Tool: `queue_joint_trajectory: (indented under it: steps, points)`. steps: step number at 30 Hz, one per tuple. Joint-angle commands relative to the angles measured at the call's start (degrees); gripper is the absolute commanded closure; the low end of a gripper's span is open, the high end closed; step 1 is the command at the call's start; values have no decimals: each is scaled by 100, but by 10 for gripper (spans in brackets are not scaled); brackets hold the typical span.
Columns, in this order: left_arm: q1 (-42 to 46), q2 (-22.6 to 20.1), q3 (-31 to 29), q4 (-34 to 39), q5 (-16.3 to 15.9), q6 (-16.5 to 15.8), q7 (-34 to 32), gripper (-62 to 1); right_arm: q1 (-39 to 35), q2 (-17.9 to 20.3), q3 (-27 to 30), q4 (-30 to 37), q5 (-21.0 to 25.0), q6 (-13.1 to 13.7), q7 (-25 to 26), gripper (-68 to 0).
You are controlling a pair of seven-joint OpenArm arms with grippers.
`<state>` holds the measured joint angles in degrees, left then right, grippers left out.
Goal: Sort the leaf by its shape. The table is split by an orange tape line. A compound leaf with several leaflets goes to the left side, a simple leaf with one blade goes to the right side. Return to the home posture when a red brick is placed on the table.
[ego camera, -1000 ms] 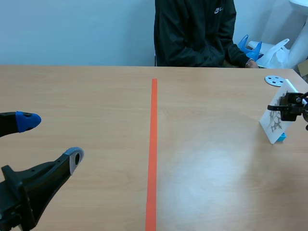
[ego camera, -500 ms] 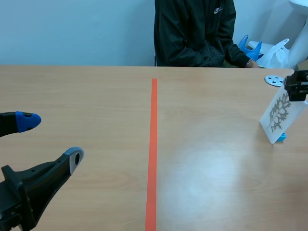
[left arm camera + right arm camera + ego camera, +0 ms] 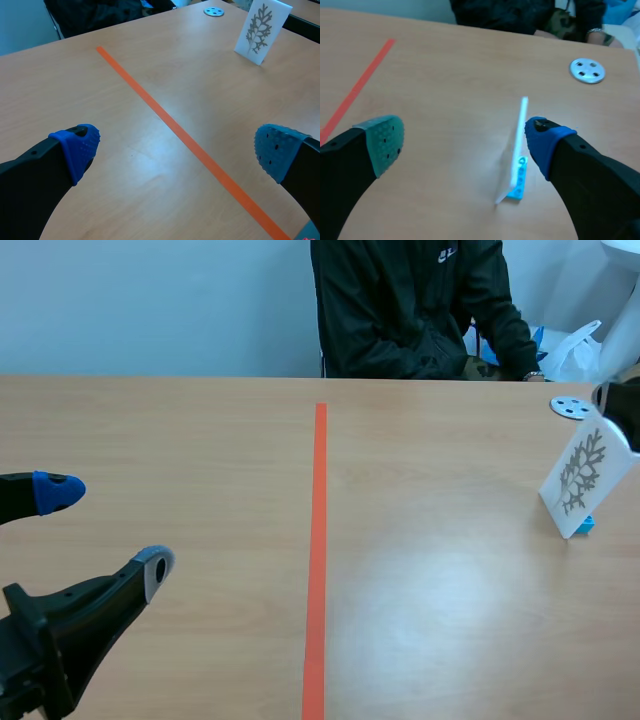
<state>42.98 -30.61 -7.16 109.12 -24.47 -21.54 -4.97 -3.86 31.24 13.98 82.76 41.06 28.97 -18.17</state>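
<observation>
- Two grippers are sharing this table (image 3: 200, 440). Over on the left, the left gripper (image 3: 105, 528) is hanging low just as it was a second ago, its fingers spread wide and holding nothing.
- Down the middle, the orange tape line (image 3: 318, 540) is splitting the table into its two sides.
- Well over on the right side, the leaf card (image 3: 580, 478) is leaning on its small blue stand (image 3: 586, 525), in the same spot as a second ago. The printed leaf is branching into several parts, so I am taking it for a compound leaf that belongs on the left side.
- Farthest right, the right gripper (image 3: 464, 140) has been climbing. A second ago it was sitting across the card's face, and now it is almost slipping past the scene view's edge, above the card.
- Its fingers are standing wide apart, straddling the card's top edge. The blue pad (image 3: 542, 136) is just beside that edge, though I cannot tell whether it is touching, and the grey-green pad (image 3: 384, 142) is well apart from it.
- Nothing is pinching the card, so by my reckoning the sort is not yet begun: a grip and a carry across the line are both waiting.
</observation>
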Motion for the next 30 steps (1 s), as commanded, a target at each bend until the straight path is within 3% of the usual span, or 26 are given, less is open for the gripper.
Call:
queue_joint_trajectory:
  steps: [1, 3, 7, 10, 19, 30]
  points:
    - [-31, 42, 15, 118, -33, -28, -103, -623, -245, 68, 87, 310, 61, 50, 48, -502]
    - [-31, 42, 15, 118, -33, -28, -103, -623, -671, 42, 155, 750, 61, 96, 46, -510]
    - [-31, 42, 15, 118, -31, -28, -103, -623, -1464, -46, 188, 1596, 55, 94, 50, -639]
    - [-31, 39, 15, 118, -31, -28, -103, -623, -1996, -160, 188, 2127, 55, 94, 52, -679]
    - [-31, 39, 15, 118, -31, -28, -103, -623, -3145, -798, 181, 3220, 55, 131, 149, -679]
    - [-31, 39, 15, 118, -33, -28, -103, -623, -3185, -903, 170, 3307, -61, 153, 229, -679]
